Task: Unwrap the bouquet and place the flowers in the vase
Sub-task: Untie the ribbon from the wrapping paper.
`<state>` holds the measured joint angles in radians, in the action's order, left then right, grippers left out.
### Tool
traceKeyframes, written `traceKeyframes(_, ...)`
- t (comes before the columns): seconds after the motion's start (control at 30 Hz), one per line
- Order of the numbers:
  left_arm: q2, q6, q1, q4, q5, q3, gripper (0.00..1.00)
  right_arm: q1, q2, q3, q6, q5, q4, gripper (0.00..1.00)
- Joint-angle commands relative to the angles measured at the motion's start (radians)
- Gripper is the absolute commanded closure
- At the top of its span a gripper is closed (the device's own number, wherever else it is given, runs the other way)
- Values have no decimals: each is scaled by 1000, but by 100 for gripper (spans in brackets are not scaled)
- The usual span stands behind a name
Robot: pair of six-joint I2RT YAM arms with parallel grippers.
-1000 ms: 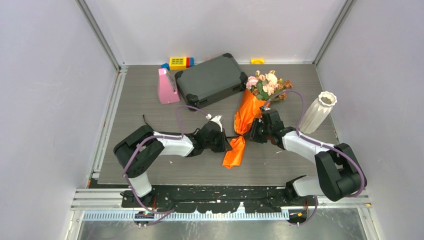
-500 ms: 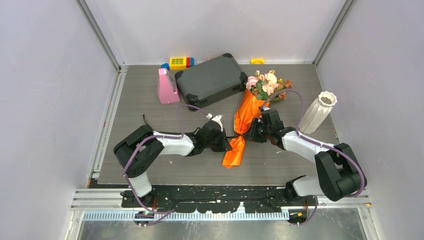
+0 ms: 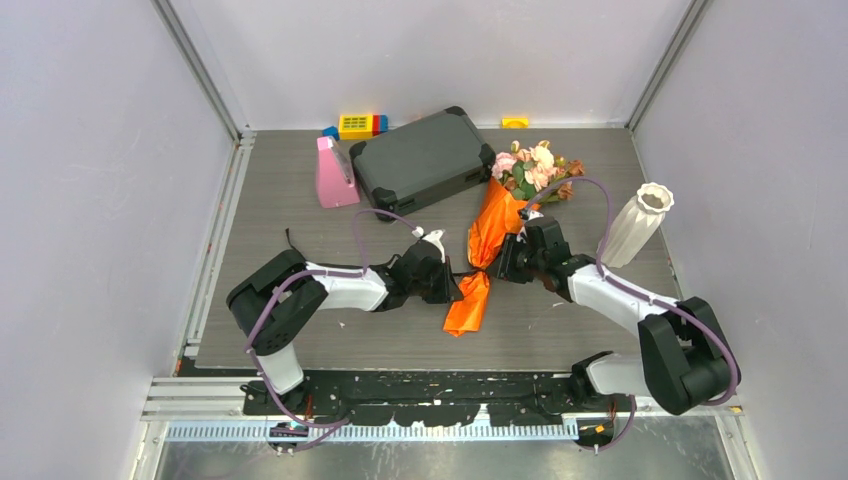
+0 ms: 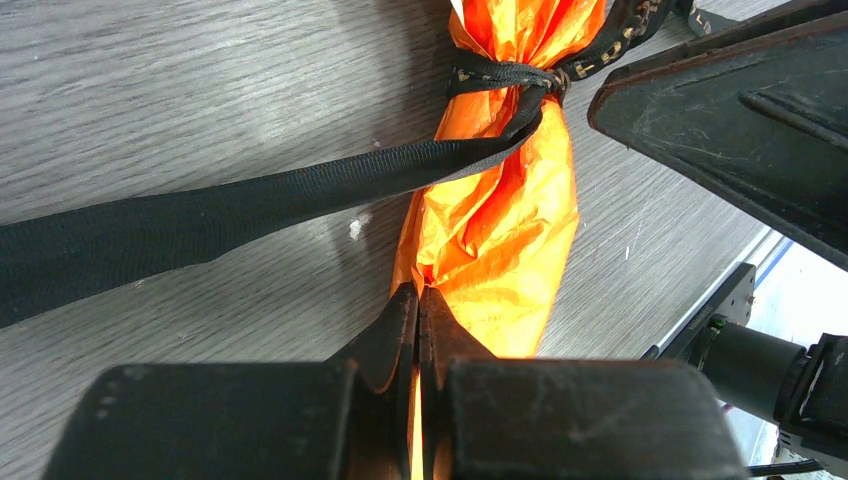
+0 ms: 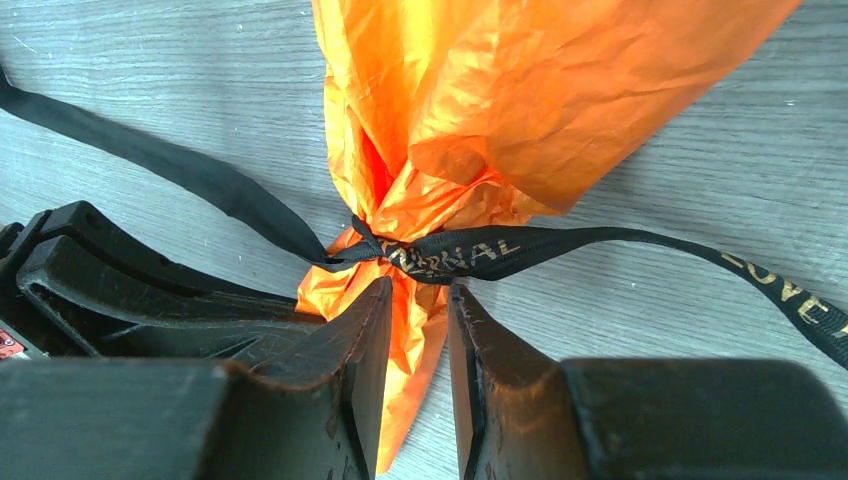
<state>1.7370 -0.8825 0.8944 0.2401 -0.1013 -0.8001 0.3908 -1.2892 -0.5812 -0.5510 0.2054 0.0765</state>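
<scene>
Below the ribbon (image 5: 460, 252) knot, the left claw (image 4: 418, 292) pinches the paper tail of the bouquet (image 3: 490, 235), probably anchoring it, while the right claw (image 5: 418, 290), slightly parted, straddles the neck to loosen it.

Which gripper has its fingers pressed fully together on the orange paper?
The left gripper, which pinches the bouquet at its narrow tail end with no gap showing. The right gripper has its fingers apart, straddling the paper next to the ribbon knot.
</scene>
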Motion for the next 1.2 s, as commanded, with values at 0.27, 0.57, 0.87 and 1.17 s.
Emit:
traceKeyframes(0.27, -16, 16, -8, -21, -1, -9, 100, 6, -48, -29, 19, 20, -61, 68)
traceKeyframes(0.57, -13, 17, -8, -22, -3, -10, 100, 9, -114, -61, 33, 30, -85, 68)
traceKeyframes(0.87, -15, 17, -8, -24, -2, 0, 100, 12, -157, -69, 31, -14, -137, 79)
traceKeyframes(1.17, -21, 7, -14, -11, 2, 26, 100, 13, -93, -19, -19, -166, -172, 100)
